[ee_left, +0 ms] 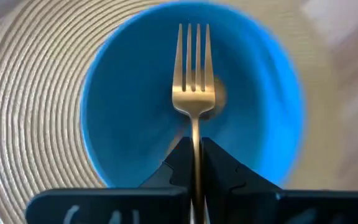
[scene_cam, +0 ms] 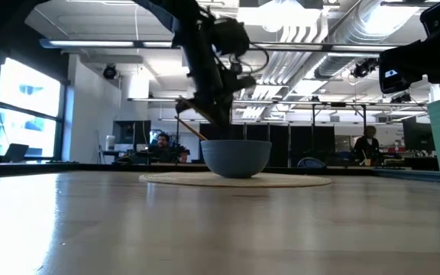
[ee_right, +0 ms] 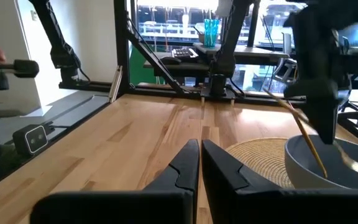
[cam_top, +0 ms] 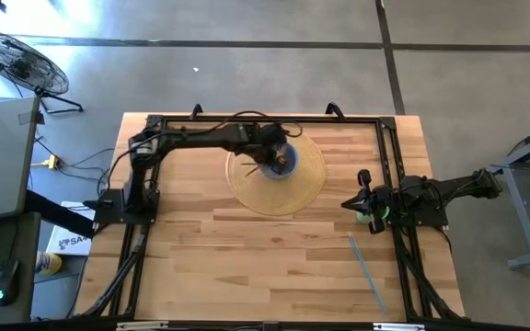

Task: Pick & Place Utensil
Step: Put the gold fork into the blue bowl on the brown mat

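Placing step: left tool [ee_left: 196, 163], clamped on the gold fork [ee_left: 194, 93], hangs above the blue bowl [ee_left: 129, 112]. Next, probably lower and release. Right tool [ee_right: 200, 155], fingers together and empty, waits well right of the bowl.

From above we look down on a wooden bench [cam_top: 247, 248] framed by black rails. Our left arm reaches from its base at the bench's left edge across to a round woven placemat [cam_top: 309, 179] near the far side, and our left hand [cam_top: 274, 158] hangs directly over a small blue bowl [cam_top: 287, 165] sitting on that mat. A thin golden utensil handle [cam_top: 250, 168] sticks out from under the hand, slanting over the mat. Our right arm waits at the bench's right edge, its hand [cam_top: 364, 204] beside a pale green cup [cam_top: 365, 217]. A light blue strip [cam_top: 368, 273] lies near the front right corner.
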